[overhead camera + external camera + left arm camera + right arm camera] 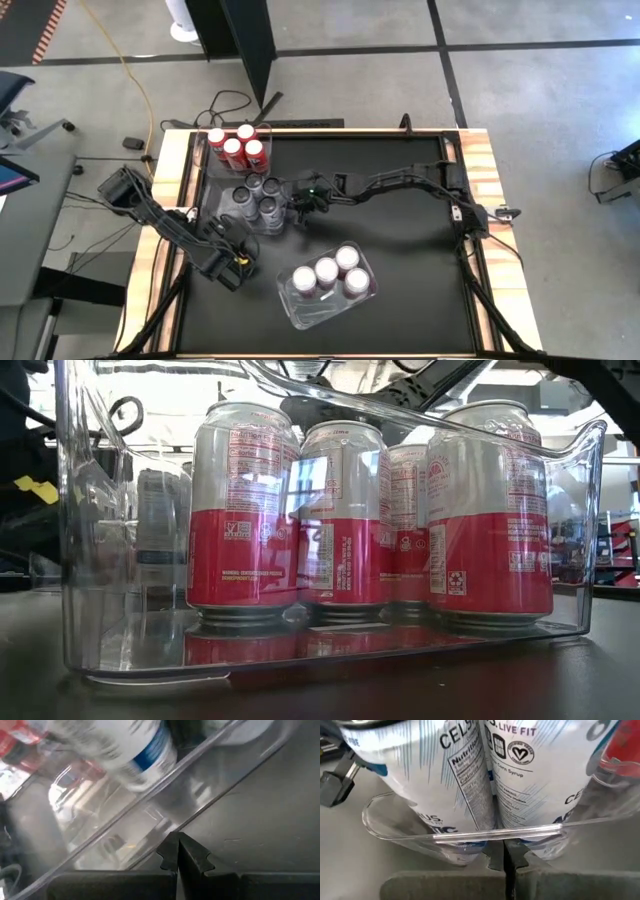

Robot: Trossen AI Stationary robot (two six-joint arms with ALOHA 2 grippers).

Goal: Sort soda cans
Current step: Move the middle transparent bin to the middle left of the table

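Note:
Three clear tubs stand on the black table. The far-left tub holds red cans. The middle tub holds pale cans, white with blue print in the wrist views. The near tub holds white-and-red cans, which fill the low view. My left gripper is shut at the middle tub's near side, its tips at the tub's bottom edge. My right gripper is shut at that tub's right end, its tips under the tub's lip. My left gripper points its shut fingertips low and level at the middle tub's bottom edge; I cannot tell whether they touch it. My right gripper's shut fingertips stand against the tub's end wall just below its lip; whether they touch is not plain.
Wooden rails frame the black mat. Bare mat lies right of the tubs and along the near edge. Cables trail on the floor beyond the far edge. In the low view the near tub's cans block most of the scene.

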